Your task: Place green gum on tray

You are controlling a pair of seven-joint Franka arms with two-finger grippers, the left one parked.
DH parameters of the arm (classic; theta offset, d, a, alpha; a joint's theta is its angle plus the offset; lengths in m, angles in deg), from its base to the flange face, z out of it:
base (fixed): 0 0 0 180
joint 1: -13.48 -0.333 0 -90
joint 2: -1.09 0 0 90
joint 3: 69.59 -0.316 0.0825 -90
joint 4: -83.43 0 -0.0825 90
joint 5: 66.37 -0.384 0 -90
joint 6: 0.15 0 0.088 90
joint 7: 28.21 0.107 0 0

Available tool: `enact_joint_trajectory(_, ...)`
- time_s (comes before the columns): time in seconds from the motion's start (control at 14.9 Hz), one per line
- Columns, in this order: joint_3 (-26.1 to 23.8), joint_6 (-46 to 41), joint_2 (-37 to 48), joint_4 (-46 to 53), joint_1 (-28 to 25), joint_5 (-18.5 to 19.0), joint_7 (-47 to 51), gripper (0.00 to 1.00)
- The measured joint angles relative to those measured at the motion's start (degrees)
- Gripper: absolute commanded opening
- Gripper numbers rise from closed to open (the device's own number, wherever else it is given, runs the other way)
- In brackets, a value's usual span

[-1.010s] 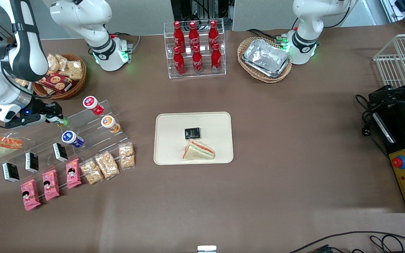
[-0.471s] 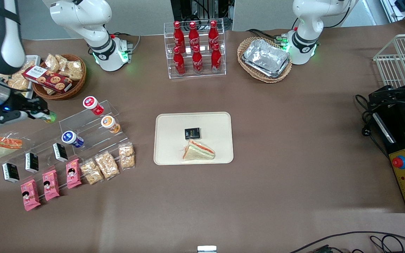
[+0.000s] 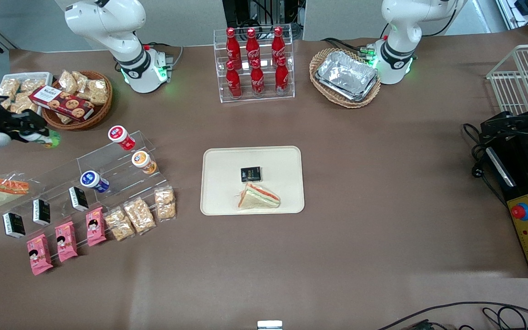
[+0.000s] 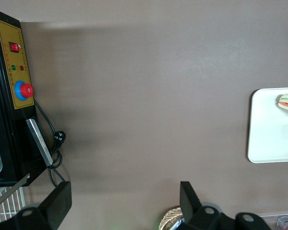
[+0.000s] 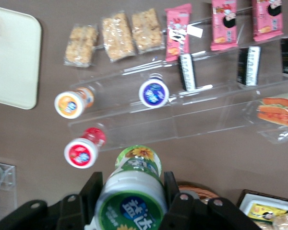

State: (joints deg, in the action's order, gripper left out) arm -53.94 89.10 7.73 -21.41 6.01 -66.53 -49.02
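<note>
My claw (image 3: 39,135), at the front view's left edge, grips the gum (image 3: 51,139) lifted above the worktop, with the tray (image 3: 218,160) well apart toward frame centre.

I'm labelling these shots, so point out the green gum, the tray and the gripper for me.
green gum (image 5: 130,194): right wrist view, on its white neck, held between the fingers.
tray (image 3: 282,158): front view, on a bare stretch of its cream floor.
gripper (image 3: 29,130): front view, between its fingers, raised over the working arm's end of the table.
</note>
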Motion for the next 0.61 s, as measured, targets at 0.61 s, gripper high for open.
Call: enact_joint_trajectory(0.61, -0.7, 5.57, -8.55, 1.31, -23.3, -10.08, 29.33, 0.31)
